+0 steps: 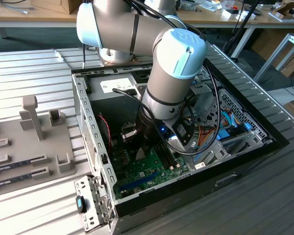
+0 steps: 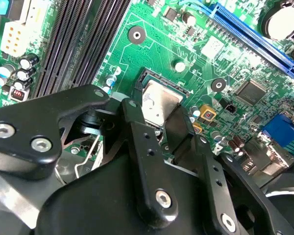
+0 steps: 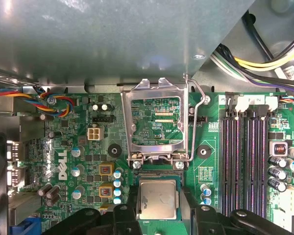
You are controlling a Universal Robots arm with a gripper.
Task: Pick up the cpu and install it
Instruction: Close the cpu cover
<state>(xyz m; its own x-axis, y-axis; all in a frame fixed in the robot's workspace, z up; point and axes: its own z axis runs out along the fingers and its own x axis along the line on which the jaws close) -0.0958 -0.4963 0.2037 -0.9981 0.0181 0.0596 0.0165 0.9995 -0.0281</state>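
The cpu (image 3: pixel 158 198) (image 2: pixel 159 102), a flat square chip with a silvery top, sits low in the motherboard socket (image 3: pixel 159 175), level with its black frame. My gripper (image 3: pixel 158 211) (image 2: pixel 156 115) straddles it, a black finger (image 3: pixel 123 215) pressed against each of two opposite edges, shut on the chip. The socket's metal load plate (image 3: pixel 157 120) stands flipped open beyond the chip, with its wire lever (image 3: pixel 196 117) raised beside it. In the exterior view my arm (image 1: pixel 171 73) reaches down into the open computer case (image 1: pixel 90 137), and the wrist hides the chip.
Empty memory slots (image 3: pixel 245 161) (image 2: pixel 78 44) run beside the socket. Bundled cables (image 3: pixel 264 58) hang near the case wall. A long blue slot (image 2: pixel 255 36) lies further out on the board. At the exterior view's left a grey fixture tray (image 1: pixel 34 142) holds memory sticks (image 1: pixel 19 164).
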